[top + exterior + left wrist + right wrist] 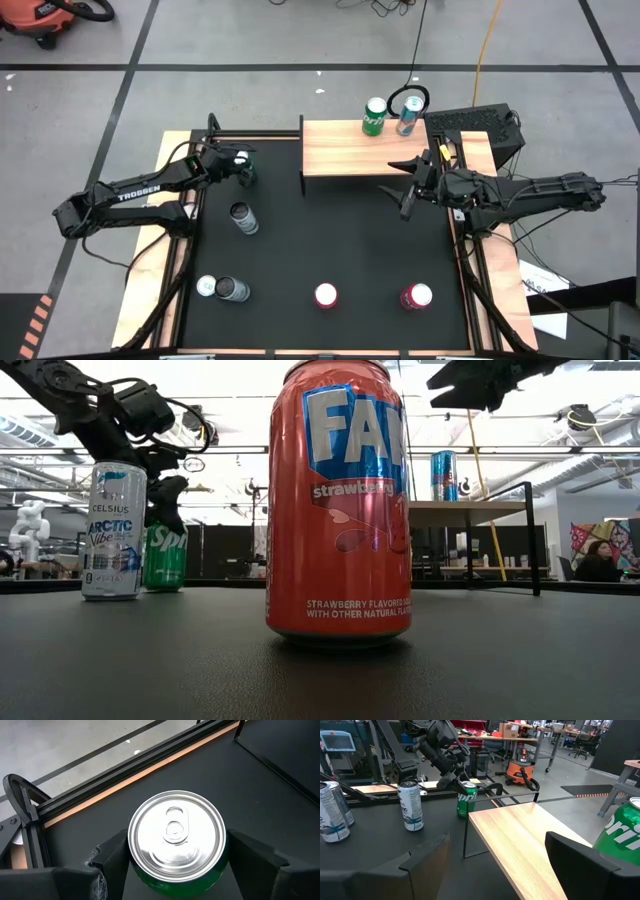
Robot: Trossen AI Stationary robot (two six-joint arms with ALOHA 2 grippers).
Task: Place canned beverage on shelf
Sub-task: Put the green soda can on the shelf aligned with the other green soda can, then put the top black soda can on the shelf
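Note:
A green can with a silver top stands upright on the black table near its far left corner. Its base rests on the tabletop. My left gripper is open around this can. The shelf, a light-wood board on thin black legs, stands at the table's far edge to the right of the can. My right gripper hangs open above the table beside the shelf's near right corner. Nothing is between its fingers. My left gripper has the green can between its two open fingers, one on each side of the upper wall just under the rim. The fingers come slanting down from the table's left side. The can stays upright with its base on the table.
A green can and a blue can stand on the shelf's far right part. On the table are a white can, two cans at the near left and two red cans near the front edge.

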